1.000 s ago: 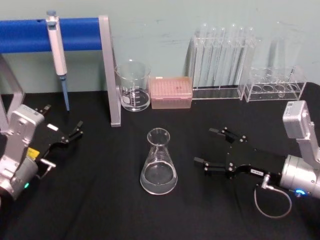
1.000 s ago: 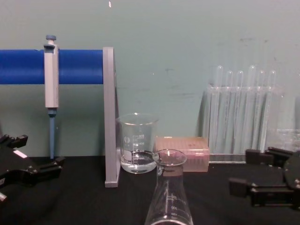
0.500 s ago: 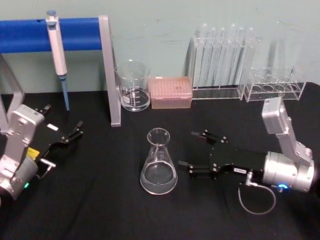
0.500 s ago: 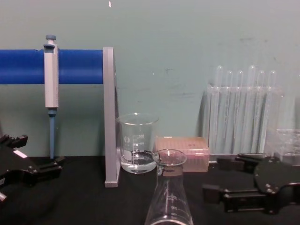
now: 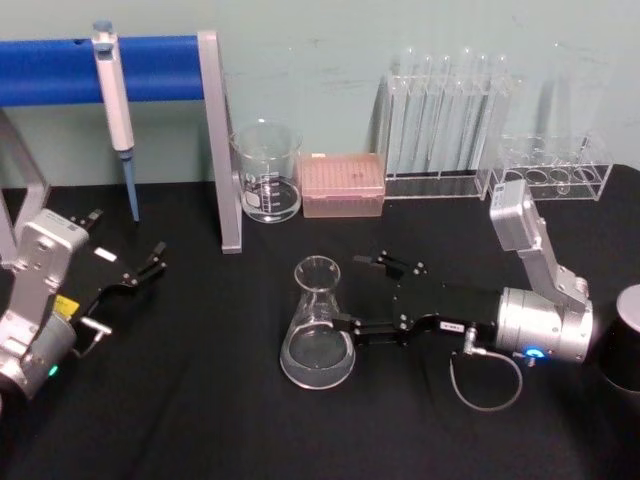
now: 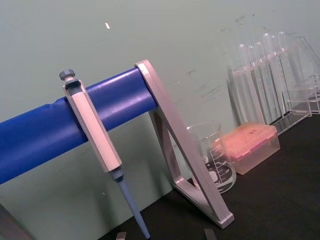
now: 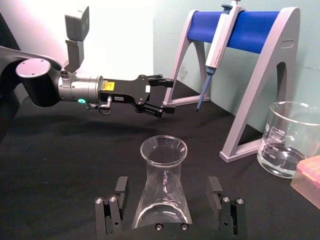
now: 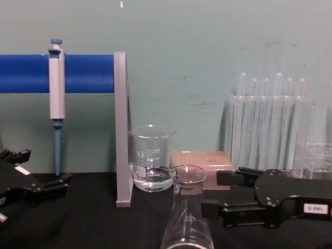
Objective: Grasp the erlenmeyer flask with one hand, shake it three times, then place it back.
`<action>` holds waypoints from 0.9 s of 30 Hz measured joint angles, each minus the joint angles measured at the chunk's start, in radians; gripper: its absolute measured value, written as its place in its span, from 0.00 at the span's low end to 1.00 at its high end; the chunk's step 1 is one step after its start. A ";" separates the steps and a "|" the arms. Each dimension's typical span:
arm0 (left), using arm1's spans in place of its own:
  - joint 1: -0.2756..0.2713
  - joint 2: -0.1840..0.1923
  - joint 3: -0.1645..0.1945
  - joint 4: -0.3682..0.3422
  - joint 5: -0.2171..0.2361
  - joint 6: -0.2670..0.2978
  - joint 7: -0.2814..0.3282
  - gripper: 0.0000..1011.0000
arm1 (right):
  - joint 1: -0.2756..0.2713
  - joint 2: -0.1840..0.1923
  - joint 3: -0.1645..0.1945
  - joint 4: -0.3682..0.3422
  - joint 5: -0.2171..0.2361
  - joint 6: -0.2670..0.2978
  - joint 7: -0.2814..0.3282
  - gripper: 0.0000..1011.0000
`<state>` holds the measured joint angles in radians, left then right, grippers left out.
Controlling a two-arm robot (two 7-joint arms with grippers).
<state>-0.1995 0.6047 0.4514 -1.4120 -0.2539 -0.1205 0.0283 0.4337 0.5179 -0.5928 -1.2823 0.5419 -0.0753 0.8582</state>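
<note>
Erlenmeyer flask point(image 5: 318, 325) stands upright on the black surface point(image 5: 200, 410), near the middle, with a little clear liquid in its wide base. Right pincer point(image 5: 349, 291) lies low and level, reaching in from the robot's right with its fingers spread just short of the flask. In the right wrist view the glass appears ahead, framed by the two fingers with a gap on each side, so the pincer is released and grasps nothing. Left pincer point(image 5: 128, 235) is parked at the left edge of the surface, fingers also apart and empty, well apart from the flask. Bare surface lies open between the flask and the left pincer, and in front of the flask toward the near edge. Behind and to the left stands the grey leg of the blue stand point(image 5: 100, 68), which carries a pipette point(image 5: 115, 95). The beaker point(image 5: 266, 172), pink tip box point(image 5: 342, 184) and test tube rack point(image 5: 440, 130) line the back wall, clear of the flask.
</note>
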 joint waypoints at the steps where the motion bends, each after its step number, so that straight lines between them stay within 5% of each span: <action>1: 0.000 0.000 0.000 0.000 0.000 0.000 0.000 0.99 | 0.000 0.000 0.000 0.000 0.000 0.000 0.000 0.99; 27: 0.000 0.000 0.000 0.000 0.000 0.000 0.000 0.99 | 0.102 -0.071 -0.056 0.148 0.028 -0.027 0.078 0.99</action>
<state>-0.1995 0.6047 0.4514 -1.4120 -0.2539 -0.1205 0.0283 0.5362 0.4468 -0.6485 -1.1347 0.5697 -0.1022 0.9365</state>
